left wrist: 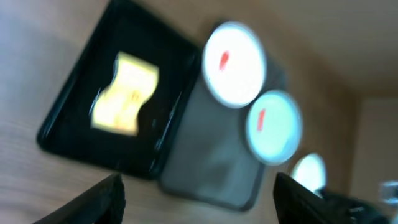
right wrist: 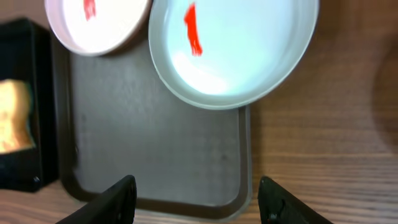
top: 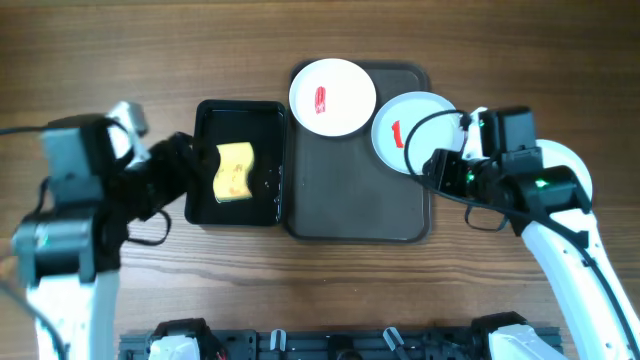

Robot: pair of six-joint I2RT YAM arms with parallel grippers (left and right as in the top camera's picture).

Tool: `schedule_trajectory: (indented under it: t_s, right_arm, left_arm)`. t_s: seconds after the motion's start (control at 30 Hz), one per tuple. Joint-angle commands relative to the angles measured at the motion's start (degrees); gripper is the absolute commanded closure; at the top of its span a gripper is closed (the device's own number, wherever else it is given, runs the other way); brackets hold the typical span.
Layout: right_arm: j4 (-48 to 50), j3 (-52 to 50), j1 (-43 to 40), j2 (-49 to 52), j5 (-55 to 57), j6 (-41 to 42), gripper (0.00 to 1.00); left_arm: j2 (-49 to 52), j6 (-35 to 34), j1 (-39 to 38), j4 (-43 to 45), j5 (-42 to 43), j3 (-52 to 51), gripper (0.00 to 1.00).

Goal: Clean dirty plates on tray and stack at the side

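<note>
Right claw [top: 432, 165] sits at the right rim of the tray [top: 350, 200]. Its arm comes in from the near right, forearm angled up, wrist turned in toward the tray; from overhead I can't tell the jaw gap. Left claw [top: 185, 170] is well left of the tray, at the left wall of the black tub [top: 262, 130]. The tub stands just beside the tray's left rim w/ a yellow sponge [top: 234, 172] inside. Left arm is folded at the elbow, wrist pointing toward the tray. White plate [top: 332, 97], red smear at centre, lies on the tray's far-left corner and overhangs the rim. Pale blue plate [top: 392, 150], also smeared, overhangs the far part of the right rim, just beside the white one.

Left wrist cam, blurred: left claw [left wrist: 199, 202] is spread wide, nothing in it, tilted over the tub [left wrist: 168, 81] and sponge [left wrist: 124, 93]. Beyond are the tray [left wrist: 211, 168], white plate [left wrist: 235, 64] and pale blue plate [left wrist: 273, 126].

Right wrist cam: right claw [right wrist: 196, 202] is also spread wide and empty, hovering over the tray [right wrist: 155, 137] near its right rim. Pale blue plate [right wrist: 233, 53] is just ahead, partly out over the wood table [right wrist: 323, 143]. White plate [right wrist: 96, 25] is at the far-left corner.
</note>
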Motion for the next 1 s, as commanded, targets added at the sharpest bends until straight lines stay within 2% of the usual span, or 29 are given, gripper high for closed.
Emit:
schedule_trajectory:
  t_s: [0.0, 0.17, 0.23, 0.3, 0.4, 0.5, 0.57, 0.67, 0.8, 0.97]
  right_arm:
    - [0.2, 3.04, -0.22, 0.22, -1.4, -0.9, 0.37]
    - [-0.79, 3.04, -0.22, 0.96, -1.4, -1.03, 0.37]
    - [-1.44, 3.04, -0.22, 1.07, -1.42, -0.98, 0.37]
    - [-2.16, 3.02, -0.22, 1.07, -1.42, -0.98, 0.37]
    - [-2.62, 3.02, -0.22, 1.07, -1.4, -1.01, 0.37]
    - [-2.64, 3.02, -0.22, 1.07, -1.4, -0.98, 0.36]
    - [-2.62, 3.02, -0.22, 1.07, -1.36, -0.98, 0.36]
    - [-1.75, 3.04, -0.24, 1.14, 1.31, -0.79, 0.36]
    - [-0.46, 5.4, -1.31, 1.88, 1.46, -1.73, 0.36]
    - [-1.01, 9.7, -2.75, 6.73, 1.66, -3.52, 0.36]
  left_arm:
    - [9.31, -0.13, -7.04, -2.8, -11.85, 0.42, 0.29]
    - [22.45, -1.09, -15.26, -2.23, -20.44, 0.42, 0.32]
    - [27.65, -5.18, -16.59, -1.95, -24.7, 0.42, 0.33]
    - [32.57, -6.16, -16.41, -0.59, -26.18, 0.42, 0.33]
    - [39.04, -4.2, -14.88, 3.37, -26.18, 0.42, 0.33]
    - [43.12, -3.34, -13.11, 5.92, -26.43, 0.42, 0.4]
    - [45.05, -3.19, -11.8, 7.8, -26.36, 0.42, 0.41]
    - [46.93, 0.5, -10.67, 11.43, -25.55, 0.42, 0.39]
    - [48.0, 8.66, -10.86, 13.88, -18.23, 0.42, 0.41]
    - [48.46, 10.49, -12.15, 16.57, -18.51, -0.42, 0.44]
